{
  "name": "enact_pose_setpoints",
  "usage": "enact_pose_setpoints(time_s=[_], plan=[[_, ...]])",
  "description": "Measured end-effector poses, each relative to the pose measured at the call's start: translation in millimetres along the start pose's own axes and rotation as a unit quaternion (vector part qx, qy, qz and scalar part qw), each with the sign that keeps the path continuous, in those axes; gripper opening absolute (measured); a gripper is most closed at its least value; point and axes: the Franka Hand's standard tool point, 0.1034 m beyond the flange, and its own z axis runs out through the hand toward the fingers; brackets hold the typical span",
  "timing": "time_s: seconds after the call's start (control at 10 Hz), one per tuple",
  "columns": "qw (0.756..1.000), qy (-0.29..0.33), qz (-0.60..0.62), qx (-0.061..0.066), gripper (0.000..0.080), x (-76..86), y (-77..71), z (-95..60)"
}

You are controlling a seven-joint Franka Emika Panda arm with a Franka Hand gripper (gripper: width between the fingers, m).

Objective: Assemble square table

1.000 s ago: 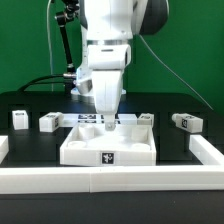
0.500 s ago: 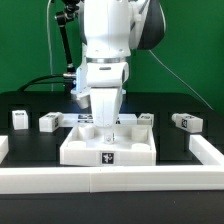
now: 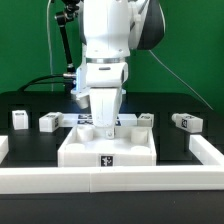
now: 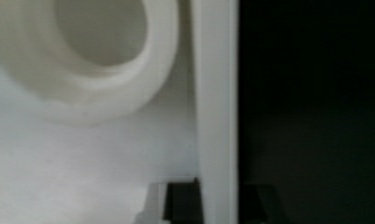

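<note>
Jaws pinch a thin white wall. In the wrist view two dark fingertips [image 4: 180, 200] stand either side of the rim [image 4: 216, 110] of the top [image 3: 85, 148], and no gap shows between them and the plastic, so they are pressed together on that rim. Just beside the pinched wall, on the top's inner floor, sits a round recess [image 4: 86, 60], probably a socket for a leg.

In the exterior view the arm [image 3: 105, 55] hangs straight down over the centre of the frame. The jaws meet the top at its far wall, about midway along it, though the contact itself is hidden behind the arm's own body. That wall's long axis runs across the frame from left to right, and the jaws close across it, front to back. All of the top lies on the near side of the grip, towards the lower centre of the frame, flat on the dark surface [image 3: 35, 140].

My judgement is that the coming move turns on this offset. Held by one edge, the top will want to sag or swing about the pinch, so a slide along the surface looks safer than a lift.

A leg [image 3: 20, 119] and a second leg [image 3: 48, 122] lie at middle left and a third leg [image 3: 186, 121] at middle right, all well apart from the grip. A rail [image 3: 110, 180] runs across the bottom of the frame, just in front of the top.
</note>
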Motion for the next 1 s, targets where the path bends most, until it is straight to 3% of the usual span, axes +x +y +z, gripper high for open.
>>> enact_pose_setpoints(time_s=[0.1, 0.7, 1.0], plan=[[1.0, 0.0, 0.0, 0.0, 0.0049, -0.1, 0.0, 0.0], [1.0, 0.0, -0.001, 0.0, 0.005, 0.1, 0.3, -0.1], [0.995, -0.009, -0.097, -0.011, 0.005, 20.2, 20.7, 0.1]])
